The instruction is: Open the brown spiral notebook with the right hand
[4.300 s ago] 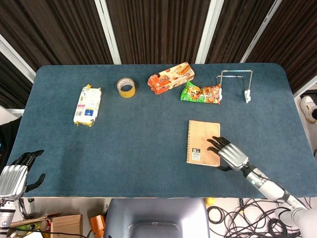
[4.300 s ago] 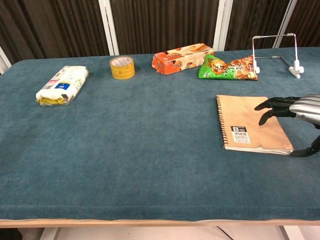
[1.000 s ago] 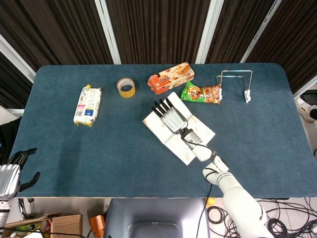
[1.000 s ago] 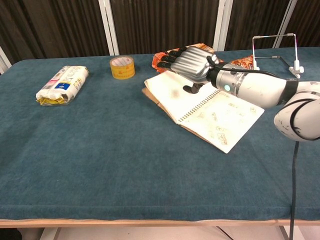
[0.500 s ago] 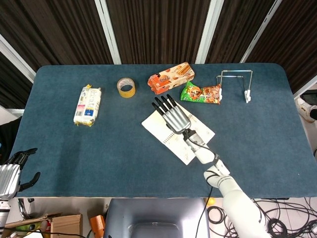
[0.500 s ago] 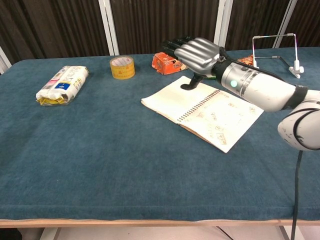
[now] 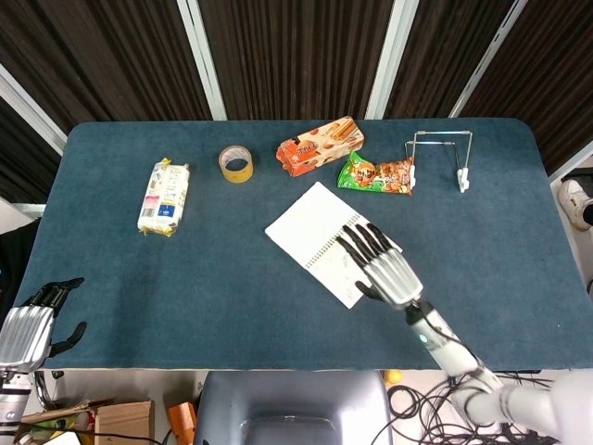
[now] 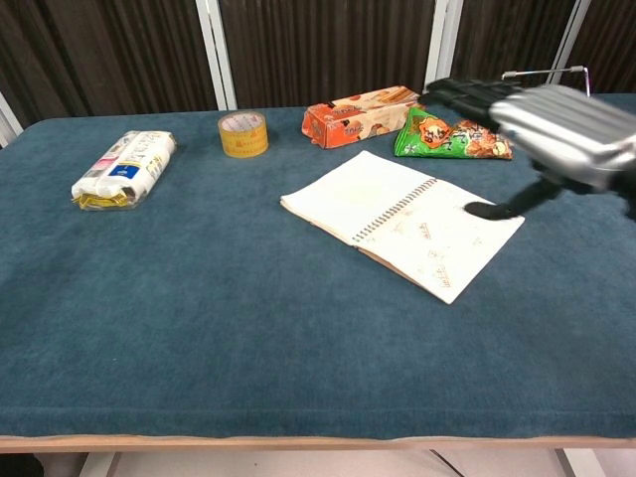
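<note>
The spiral notebook (image 7: 315,229) (image 8: 397,221) lies open and flat near the middle of the table, turned at an angle, white pages up, spiral running down its centre. My right hand (image 7: 382,263) (image 8: 542,127) hovers above the notebook's right page with fingers spread, holding nothing. My left hand (image 7: 30,326) hangs off the table's near left corner, fingers loosely curled and holding nothing; the chest view does not show it.
Along the far side sit a white snack pack (image 7: 164,197), a tape roll (image 7: 236,163), an orange biscuit box (image 7: 321,145), a green snack bag (image 7: 374,173) and a white wire stand (image 7: 440,156).
My right hand has lifted off the left page and drawn back toward the near right, above the right page. The notebook stays open and flat.
</note>
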